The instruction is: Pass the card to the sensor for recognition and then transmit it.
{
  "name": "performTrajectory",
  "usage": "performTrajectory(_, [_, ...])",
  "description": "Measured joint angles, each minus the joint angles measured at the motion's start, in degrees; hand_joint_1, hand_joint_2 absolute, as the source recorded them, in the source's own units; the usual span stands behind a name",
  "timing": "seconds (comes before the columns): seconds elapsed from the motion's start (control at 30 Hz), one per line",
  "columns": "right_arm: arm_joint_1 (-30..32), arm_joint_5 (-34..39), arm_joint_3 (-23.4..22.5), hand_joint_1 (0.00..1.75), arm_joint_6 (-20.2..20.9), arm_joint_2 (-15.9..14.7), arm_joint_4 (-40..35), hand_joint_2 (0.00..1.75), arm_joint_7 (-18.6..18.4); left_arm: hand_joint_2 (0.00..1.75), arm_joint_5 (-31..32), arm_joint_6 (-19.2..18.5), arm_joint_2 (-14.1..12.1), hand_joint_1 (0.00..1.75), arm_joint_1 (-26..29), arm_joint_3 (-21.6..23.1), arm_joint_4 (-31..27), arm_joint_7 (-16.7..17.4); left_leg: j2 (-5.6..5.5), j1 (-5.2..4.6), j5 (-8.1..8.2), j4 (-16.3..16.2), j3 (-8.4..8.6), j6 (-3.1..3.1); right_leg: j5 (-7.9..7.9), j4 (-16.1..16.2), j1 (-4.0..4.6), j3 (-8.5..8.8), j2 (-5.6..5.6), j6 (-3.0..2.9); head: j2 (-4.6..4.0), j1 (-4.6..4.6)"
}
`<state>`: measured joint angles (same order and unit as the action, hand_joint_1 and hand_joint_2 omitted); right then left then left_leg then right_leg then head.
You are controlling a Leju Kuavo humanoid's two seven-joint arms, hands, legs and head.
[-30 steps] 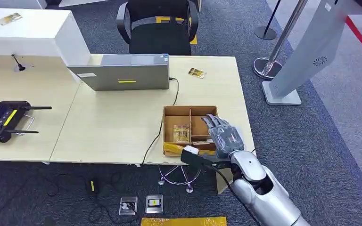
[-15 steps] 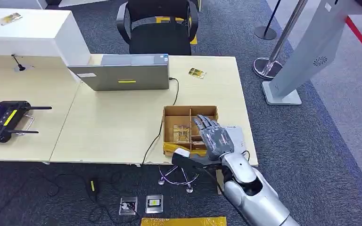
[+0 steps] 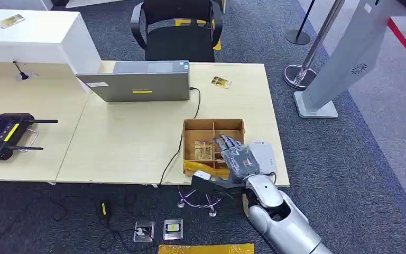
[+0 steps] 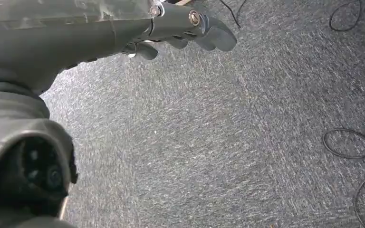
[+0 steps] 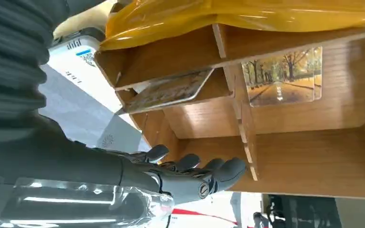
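While I hold my right hand [image 3: 239,157] over the wooden box [image 3: 191,127] in head view, fingers spread and empty, nothing is scanned; the sensor [image 3: 263,154] sits beside it. Right wrist view: card [image 5: 282,75] flat in a compartment, long axis across it. Left wrist view: left hand [image 4: 180,28] hangs, fingers loosely apart.

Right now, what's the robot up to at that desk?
The right hand is held over the wooden divided box at the desk's front edge, fingers extended, holding nothing. Cards lie in the box: one flat, one leaning in the neighbouring compartment. The white sensor sits just beside the box. The left hand hangs over the carpet. No card picked up yet.
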<state>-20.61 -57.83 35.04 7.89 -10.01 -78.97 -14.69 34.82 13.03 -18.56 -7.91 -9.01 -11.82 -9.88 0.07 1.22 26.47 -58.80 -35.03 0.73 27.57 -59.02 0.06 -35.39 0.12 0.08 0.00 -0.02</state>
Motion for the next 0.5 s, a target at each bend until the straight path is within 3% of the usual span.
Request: performTrajectory(0.5, [-0.52, 1.12, -0.31, 0.0, 0.18, -1.03, 0.31, 1.75, -1.57, 0.0, -0.07, -0.02, 0.0, 0.0, 0.0, -0.02, 0.0, 0.0, 0.0, 0.0, 0.0, 0.0, 0.01, 0.0, 0.0, 0.0, 0.0, 0.0, 0.01, 0.0, 0.0, 0.0])
